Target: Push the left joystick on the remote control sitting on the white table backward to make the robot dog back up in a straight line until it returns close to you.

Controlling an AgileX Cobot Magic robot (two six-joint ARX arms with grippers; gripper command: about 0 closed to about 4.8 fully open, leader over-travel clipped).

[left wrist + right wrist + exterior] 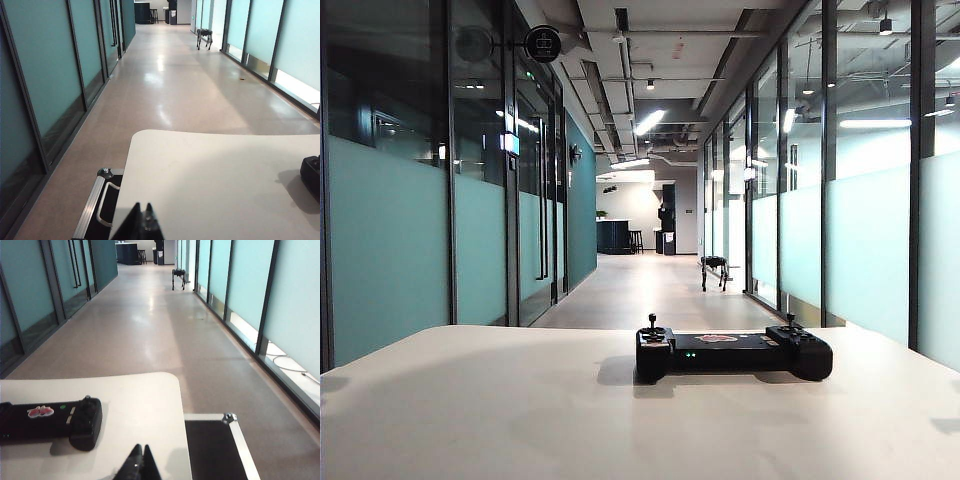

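The black remote control [732,352] lies flat on the white table [520,410], with green lights on its near face. Its left joystick [652,322] stands upright on the squarer left end, untouched. Far down the corridor the robot dog [714,268] stands by the right glass wall. Neither gripper shows in the exterior view. My left gripper [142,207] is shut and empty over the table's near left corner, well short of the remote control [311,172]. My right gripper [141,447] is shut and empty, a little short of the remote control's [50,420] rounder end.
A twin stick [790,322] stands on the controller's right end. Black cases with aluminium edges sit below the table's two sides [100,205] [210,450]. Glass walls line the long corridor, and the robot dog [179,277] stands on its shiny floor.
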